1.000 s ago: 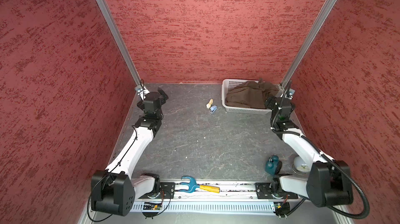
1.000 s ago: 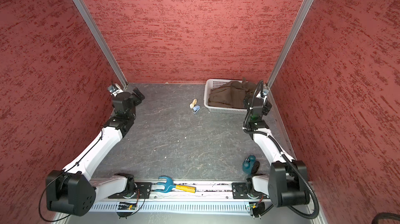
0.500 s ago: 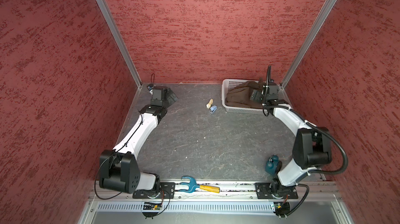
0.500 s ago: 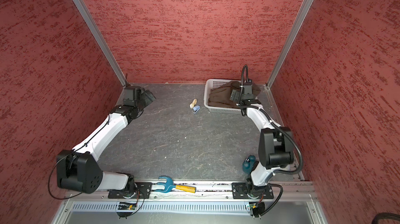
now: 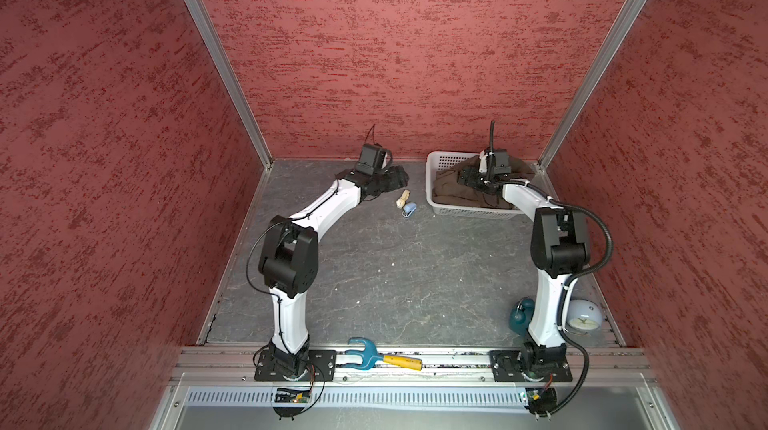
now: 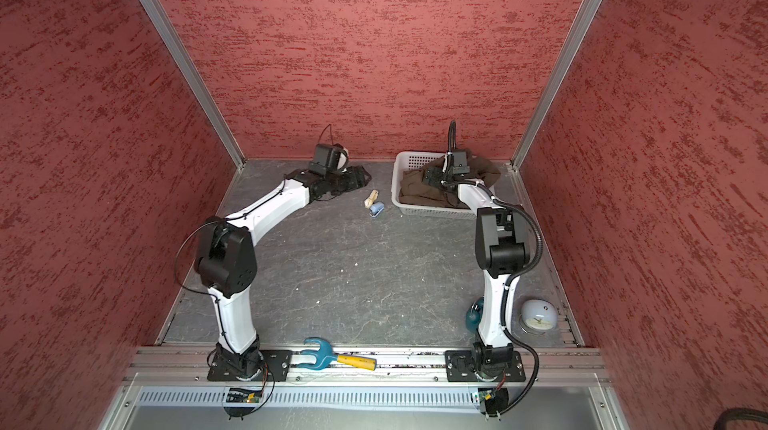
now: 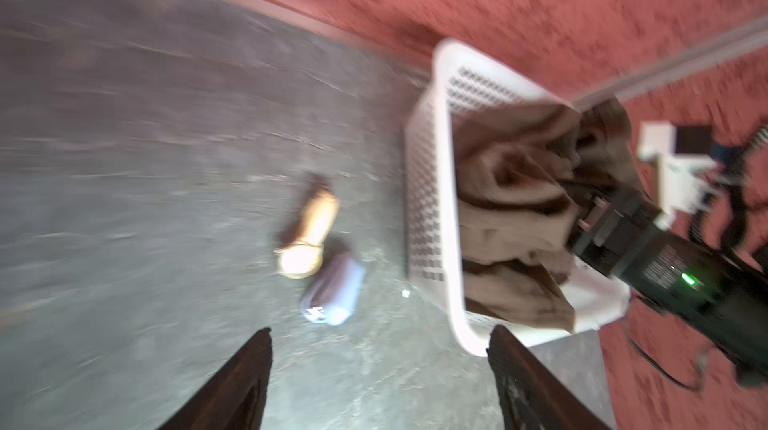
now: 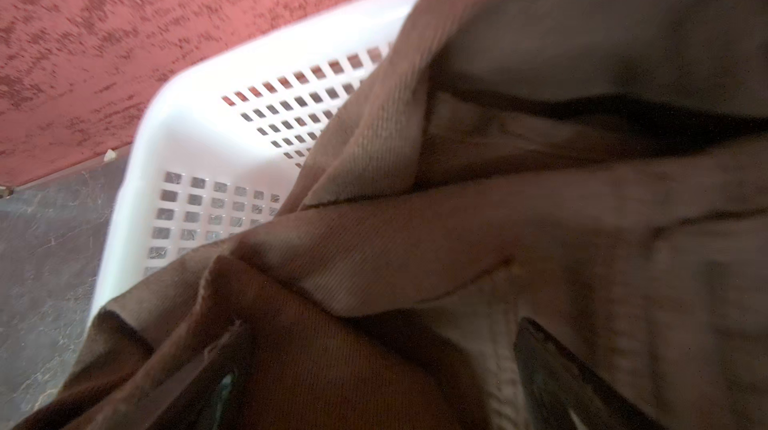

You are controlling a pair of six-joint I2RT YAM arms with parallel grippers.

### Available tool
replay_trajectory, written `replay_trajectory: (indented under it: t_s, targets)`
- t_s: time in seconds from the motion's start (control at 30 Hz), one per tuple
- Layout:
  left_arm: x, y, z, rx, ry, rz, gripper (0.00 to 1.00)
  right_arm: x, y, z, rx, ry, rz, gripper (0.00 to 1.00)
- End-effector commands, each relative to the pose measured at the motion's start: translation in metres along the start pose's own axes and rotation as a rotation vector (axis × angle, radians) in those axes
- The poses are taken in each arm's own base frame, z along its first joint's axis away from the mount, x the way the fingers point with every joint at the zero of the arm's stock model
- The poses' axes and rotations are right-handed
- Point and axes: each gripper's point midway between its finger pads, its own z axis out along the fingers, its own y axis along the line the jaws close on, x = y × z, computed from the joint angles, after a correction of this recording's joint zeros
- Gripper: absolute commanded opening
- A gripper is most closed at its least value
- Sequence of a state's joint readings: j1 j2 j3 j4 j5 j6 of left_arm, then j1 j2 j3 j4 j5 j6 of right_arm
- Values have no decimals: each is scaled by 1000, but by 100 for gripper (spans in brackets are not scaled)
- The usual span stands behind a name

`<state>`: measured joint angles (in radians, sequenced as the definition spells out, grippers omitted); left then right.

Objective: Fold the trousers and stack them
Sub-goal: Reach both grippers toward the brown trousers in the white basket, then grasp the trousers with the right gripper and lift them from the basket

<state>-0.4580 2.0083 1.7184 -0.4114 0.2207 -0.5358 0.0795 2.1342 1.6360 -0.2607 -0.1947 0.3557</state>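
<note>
Right fingers [image 8: 555, 372], spread, now reach trousers [image 5: 451, 191] — bunched in basket [image 5: 469, 211], axis unclear — left fingers [image 7: 245, 378] spread too.

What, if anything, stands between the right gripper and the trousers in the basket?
Nothing visible. The right gripper hangs open directly over the trousers heaped in the white basket, its jaws at the cloth.
</note>
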Motion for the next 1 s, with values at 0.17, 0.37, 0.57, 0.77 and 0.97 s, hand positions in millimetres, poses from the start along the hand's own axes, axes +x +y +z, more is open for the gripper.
replay_trajectory:
  t_s: [0.17,0.37,0.57,0.77,0.97]
  targets:
    - [46,-53,60,128,191,59,75,9,-18,35,-59,80,144,92]
    - [65,-68,86,168,243,45,73,-5,-31,39,-83,60,216,0]
    - [76,-91,103,232,278,31,73,-79,-6,-20,-81,-87,129,0]
    - [71,-128,100,313,260,59,73,-181,48,-152,-74,-370,27,0]
    - [57,-153,74,353,214,113,79,-233,110,-305,-135,-664,-74,0]
